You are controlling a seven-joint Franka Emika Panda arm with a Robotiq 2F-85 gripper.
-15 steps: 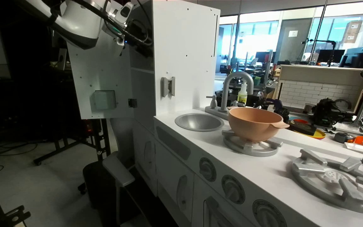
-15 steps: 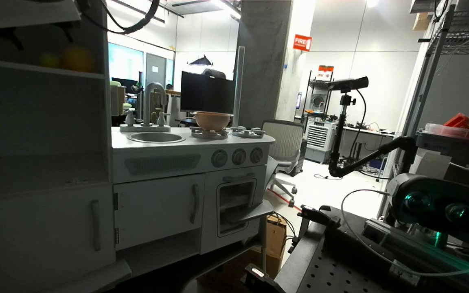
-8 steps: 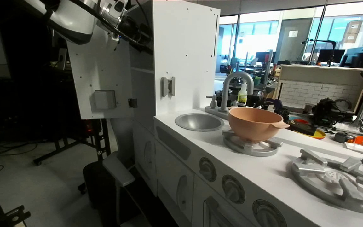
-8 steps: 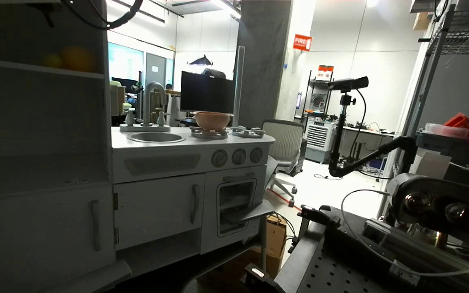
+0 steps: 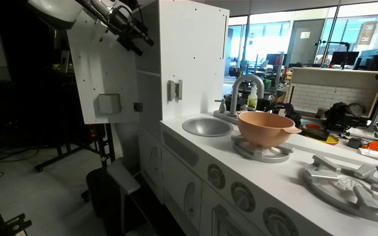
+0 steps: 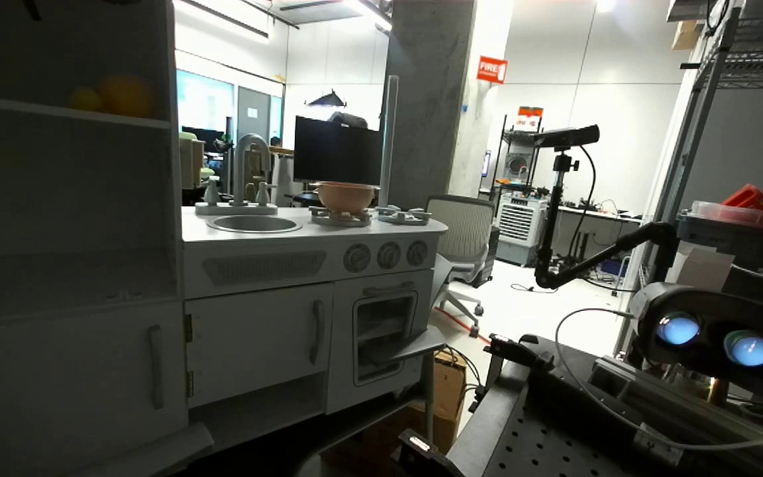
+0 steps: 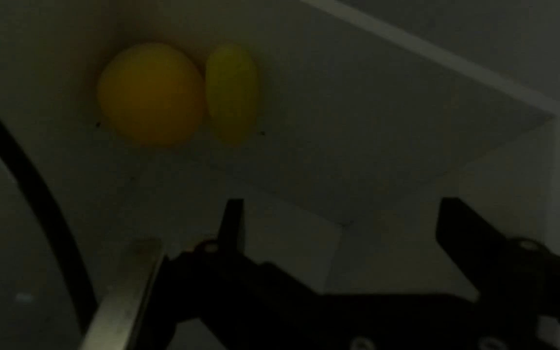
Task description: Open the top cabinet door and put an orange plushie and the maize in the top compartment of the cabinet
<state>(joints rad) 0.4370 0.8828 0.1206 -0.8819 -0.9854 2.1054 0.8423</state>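
In the top compartment (image 6: 10, 66): orange plushie (image 7: 152, 95) and maize (image 7: 232, 95)

Through the wrist view I see the two lying side by side, apparently touching, the maize on the right. In an exterior view they show dimly on the shelf (image 6: 24, 106), towards its right end, with the maize on the left. The top cabinet door (image 5: 100, 75) stands open. On the counter (image 5: 215, 144), the tan bowl (image 5: 264, 129) sits upright on the burner (image 5: 274, 159) just right of the sink (image 5: 207, 127).

My claw (image 5: 145, 47) has its jaws wide apart, clear of both. Compared with a second ago I have it farther left: the white side panel (image 5: 194, 62) hides its front end in the earlier frame, and now the whole claw shows. The orange plushie and tan bowl keep their places.
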